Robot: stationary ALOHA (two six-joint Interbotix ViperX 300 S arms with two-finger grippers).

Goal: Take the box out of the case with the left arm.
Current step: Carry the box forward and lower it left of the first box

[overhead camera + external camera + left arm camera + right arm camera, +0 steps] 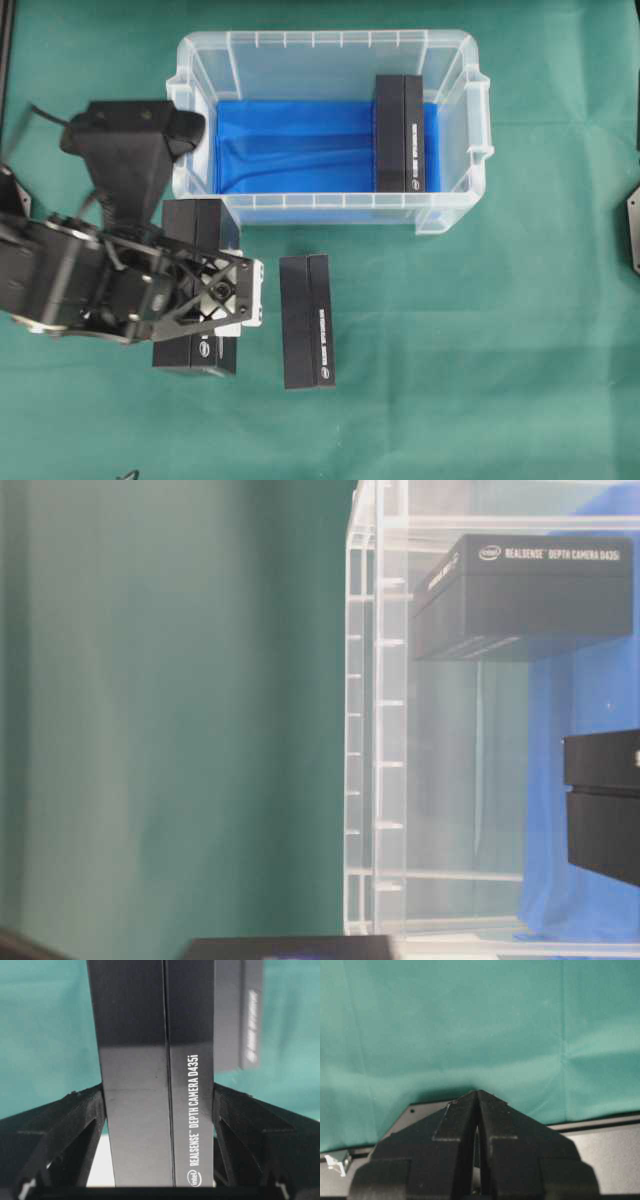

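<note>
Left tool [159,1125] gripping RealSense D435i box [150,1075] on both long sides, outside case [330,130], over green surface [480,350]. Left arm [110,260] hiding most of held box in overhead view. 2nd box [307,320] lying just beside on surface. 3rd box [400,132] standing inside case at right end. Right tool [478,1110] pinching closed, holding nothing; mostly cut off overhead.

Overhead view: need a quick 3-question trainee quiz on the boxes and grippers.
1. How many black boxes sit inside the case?
2. True or false: the left gripper is clamped on a box outside the case.
3. The right gripper is: A) holding a box B) shut on nothing C) wide open

Key:
1. One, at the case's right end.
2. True.
3. B.
</note>
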